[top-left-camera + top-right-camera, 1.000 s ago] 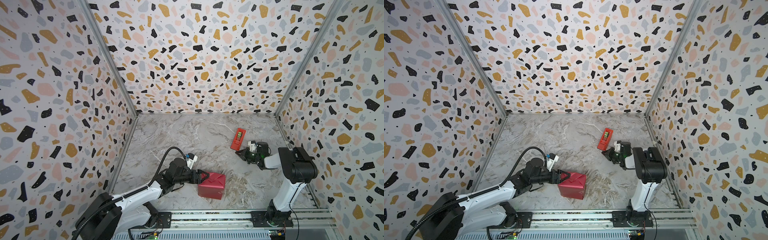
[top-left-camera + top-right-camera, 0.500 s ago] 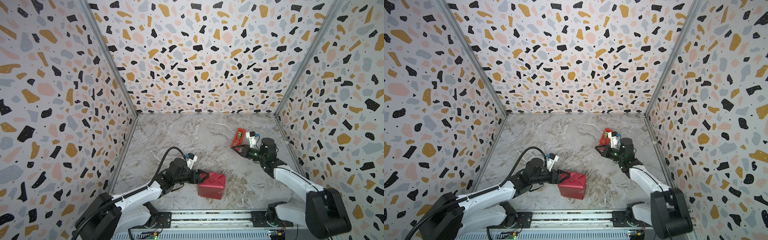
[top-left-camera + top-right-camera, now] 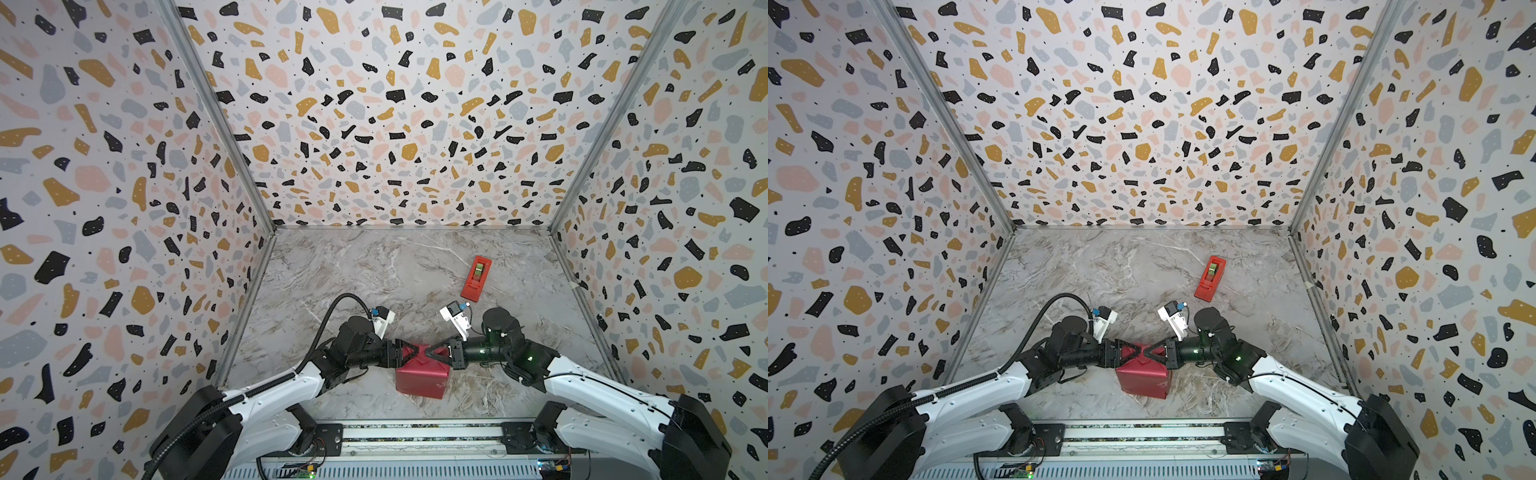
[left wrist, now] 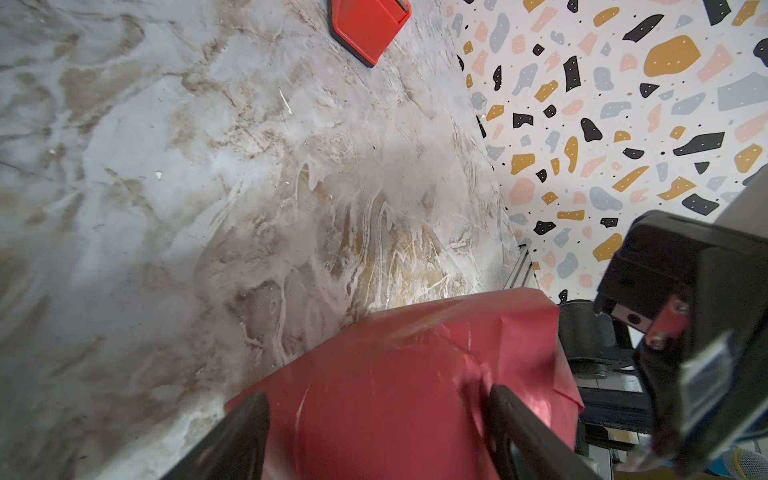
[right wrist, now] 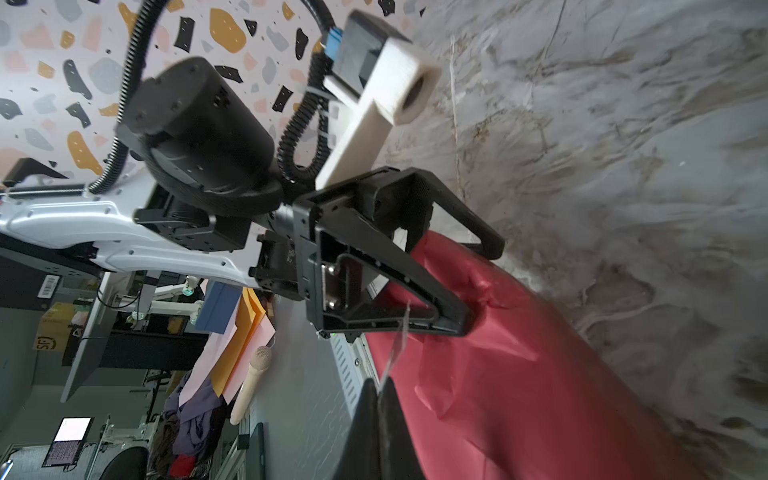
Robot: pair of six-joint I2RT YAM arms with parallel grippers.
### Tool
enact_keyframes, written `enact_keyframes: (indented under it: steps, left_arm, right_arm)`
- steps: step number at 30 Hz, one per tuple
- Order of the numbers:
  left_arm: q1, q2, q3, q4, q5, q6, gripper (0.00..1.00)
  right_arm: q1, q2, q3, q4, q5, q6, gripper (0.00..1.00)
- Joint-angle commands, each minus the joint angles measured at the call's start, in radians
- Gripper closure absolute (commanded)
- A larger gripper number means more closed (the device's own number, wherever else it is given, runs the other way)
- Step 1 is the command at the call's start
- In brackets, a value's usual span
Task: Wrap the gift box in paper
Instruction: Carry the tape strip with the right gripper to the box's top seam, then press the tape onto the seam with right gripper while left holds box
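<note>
The crimson paper (image 3: 422, 374) (image 3: 1144, 376) is folded into a squat parcel near the table's front edge. The gift box is hidden under it. My left gripper (image 3: 409, 352) (image 3: 1129, 351) is open, its fingers spread over the parcel's left top edge; in the left wrist view the paper (image 4: 395, 374) fills the gap between them. From the right, my right gripper (image 3: 430, 353) (image 3: 1148, 351) reaches the same spot, tip to tip with the left one. It is shut (image 5: 379, 384) on a thin strip of clear tape (image 5: 399, 336) above the paper (image 5: 519, 395).
A red-orange tape dispenser (image 3: 476, 278) (image 3: 1210, 278) (image 4: 365, 25) lies on the marble table behind and right of the parcel. Terrazzo-patterned walls close in the left, back and right. A metal rail (image 3: 415, 434) runs along the front edge.
The right arm has swung from beside the tape dispenser down and left to the parcel, its shut tip now meeting the left gripper. The left arm and the parcel have stayed put.
</note>
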Motion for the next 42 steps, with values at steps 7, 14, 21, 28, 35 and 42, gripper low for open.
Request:
enact_keyframes:
  steps: [7,14,21,28,35,42]
  left_arm:
    - [-0.004,0.039,-0.057,-0.280,-0.066,0.058,0.19]
    - [-0.004,0.034,-0.055,-0.287,-0.068,0.060,0.19]
    - [-0.004,0.031,-0.058,-0.290,-0.070,0.061,0.19]
    - [-0.004,0.031,-0.059,-0.292,-0.070,0.063,0.19]
    - [-0.004,0.037,-0.054,-0.295,-0.073,0.067,0.19]
    - [-0.004,0.037,-0.052,-0.297,-0.072,0.067,0.19]
  right_arm:
    - [0.023,0.052,0.060,-0.027,0.013,-0.051,1.00]
    - [0.023,0.064,0.073,-0.035,0.002,-0.057,1.00]
    - [0.021,0.039,0.105,-0.077,-0.021,-0.050,1.00]
    - [0.023,0.027,0.091,-0.070,-0.053,-0.018,1.00]
    - [0.027,0.045,0.060,-0.017,-0.069,0.011,1.00]
    - [0.028,0.071,0.054,-0.008,-0.067,0.002,1.00]
